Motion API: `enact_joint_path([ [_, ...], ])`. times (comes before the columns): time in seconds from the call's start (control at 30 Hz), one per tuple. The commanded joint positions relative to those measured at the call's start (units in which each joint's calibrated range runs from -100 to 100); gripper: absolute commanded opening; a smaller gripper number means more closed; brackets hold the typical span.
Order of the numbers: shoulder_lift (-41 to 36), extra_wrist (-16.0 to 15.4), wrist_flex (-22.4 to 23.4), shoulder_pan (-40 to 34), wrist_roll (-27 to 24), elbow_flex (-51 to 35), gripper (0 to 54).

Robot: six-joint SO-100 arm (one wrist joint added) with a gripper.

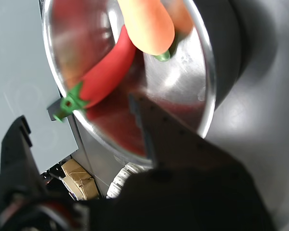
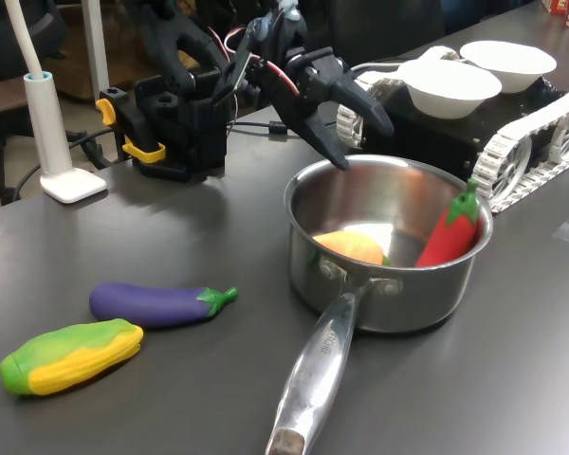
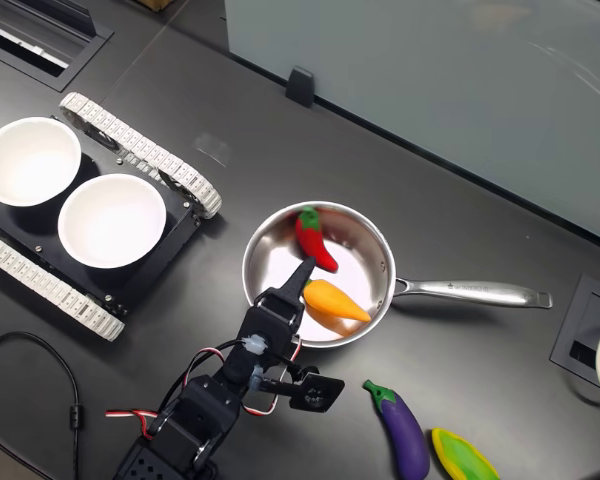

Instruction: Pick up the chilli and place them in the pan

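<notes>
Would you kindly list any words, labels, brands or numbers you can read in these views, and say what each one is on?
No text can be read in any view.
Red box at the first exterior view's top right edge: printed, but cut off and too blurred to read.
Pan handle: marked, but too small to read.
Chilli and white bowls: no markings visible.

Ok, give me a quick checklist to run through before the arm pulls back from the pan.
1. chilli inside the pan, leaning on its wall: ok.
2. tool open, holding nothing: ok.
3. Tool clear of the chilli: ok.
4. Tool tips above the pan rim, not touching it: cannot tell.
5. orange toy also lies in the pan, apart from the tool: ok.
6. eggplant on the table, outside the pan: ok.
</notes>
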Motion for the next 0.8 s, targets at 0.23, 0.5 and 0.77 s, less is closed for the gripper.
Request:
enact_joint_path([
  [0.23,-8.6,0.0,0.8,3.7,-0.2,-9.6,30.3],
  [0.5,-15.9,0.0,1.8,7.3,-0.8,-14.0,13.7],
  [0.77,-22.8,-0.2,9.1,5.7,-0.5,-15.8,0.0],
])
